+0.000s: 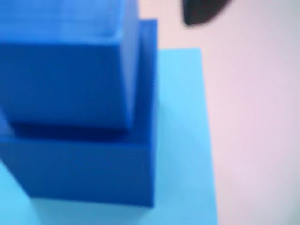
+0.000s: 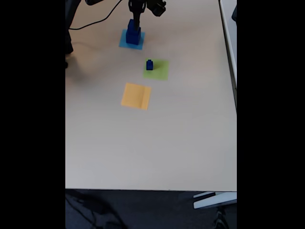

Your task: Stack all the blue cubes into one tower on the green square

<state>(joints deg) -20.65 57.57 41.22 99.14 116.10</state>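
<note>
The pincer (image 2: 135,20) hangs directly above the tower (image 2: 133,33).

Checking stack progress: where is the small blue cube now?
In the fixed view, the small blue cube sits on the green square, at its left edge, right of and below the light-blue square.

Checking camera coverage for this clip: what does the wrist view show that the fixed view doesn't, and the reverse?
Wrist view alone: the upper blue cube sits offset on the larger lower cube.
Fixed view alone: the green square with a small blue cube, the orange-yellow square, and the arm above the stack.
Both: the blue stack on the light-blue square.
</note>
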